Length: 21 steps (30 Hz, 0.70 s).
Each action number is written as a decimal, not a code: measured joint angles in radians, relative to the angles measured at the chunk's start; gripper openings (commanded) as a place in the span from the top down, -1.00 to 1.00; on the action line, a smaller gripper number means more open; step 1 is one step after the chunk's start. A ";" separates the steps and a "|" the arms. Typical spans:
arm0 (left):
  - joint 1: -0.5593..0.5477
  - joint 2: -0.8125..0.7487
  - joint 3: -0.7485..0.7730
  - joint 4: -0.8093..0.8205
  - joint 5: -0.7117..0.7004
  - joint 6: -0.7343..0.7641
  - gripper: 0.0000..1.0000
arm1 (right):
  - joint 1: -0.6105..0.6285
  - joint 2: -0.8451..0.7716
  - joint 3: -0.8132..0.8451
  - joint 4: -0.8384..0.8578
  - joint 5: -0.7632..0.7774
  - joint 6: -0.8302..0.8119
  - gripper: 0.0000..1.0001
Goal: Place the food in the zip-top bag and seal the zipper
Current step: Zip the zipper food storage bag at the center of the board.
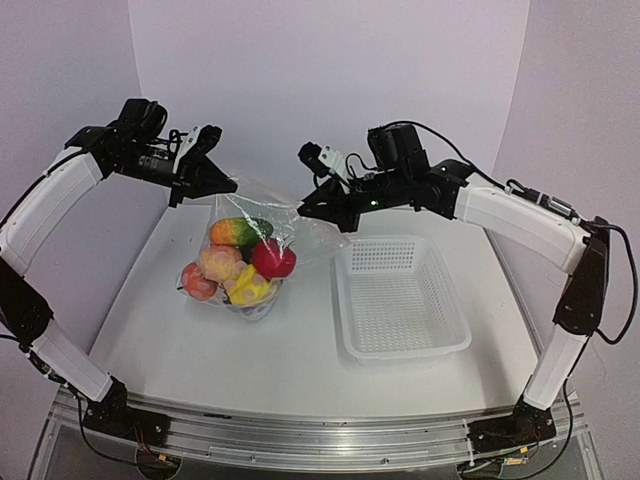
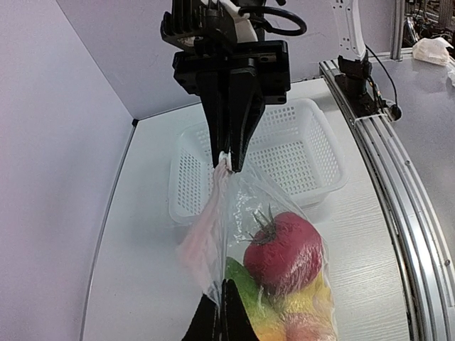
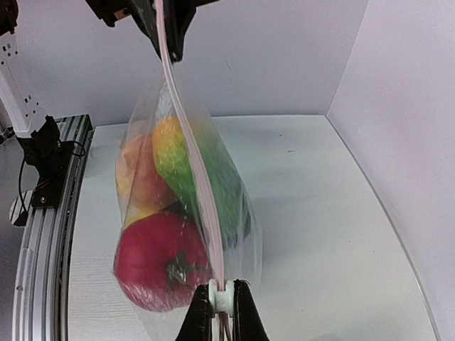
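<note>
Bases at the near edge, then white table (image 1: 200,345), then a white mesh basket (image 1: 408,350) off to the right. Beyond, over the table's left-centre, zip-top bag (image 1: 315,238) hanging mouth-up, its bottom either resting on the surface or just above it; cannot tell which. All the food (image 1: 238,268) in view inside, bunched low: red tomato (image 2: 283,250) on the basket side, with green, yellow and peach pieces packed against it.

Higher and farther back, mouth edge pulled taut between the arms. Tight pinch by the left gripper (image 1: 222,185) on one end of the zipper (image 3: 190,163). Same clamp by the right gripper (image 1: 308,211) on the slider partway along, jaws closed down to the thickness of the slider. Small white piece between the right fingers in that wrist view: the slider.

Loading judged finished; sealing the step in hand. Flat, straight strip between the grippers, but no telling whether pressed shut along its length.

Next move, as a guess:
- Anchor one end and hold the tension.
- Slide the other pinch along the strip with firm, even pressure.
- Avoid slack, given floppy film and a heavy, swinging load below.
</note>
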 measured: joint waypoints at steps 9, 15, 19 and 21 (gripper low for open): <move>0.032 0.000 0.010 -0.014 -0.001 0.026 1.00 | -0.082 -0.085 -0.165 -0.001 -0.038 0.007 1.00; 0.043 -0.002 0.021 -0.015 -0.001 0.034 1.00 | -0.117 -0.124 -0.238 -0.007 -0.063 0.008 1.00; 0.047 -0.008 0.021 -0.020 -0.001 0.043 1.00 | -0.149 -0.145 -0.276 -0.019 -0.084 0.008 1.00; 0.047 -0.009 0.021 -0.027 0.000 0.047 1.00 | -0.156 -0.153 -0.284 -0.016 -0.098 0.007 1.00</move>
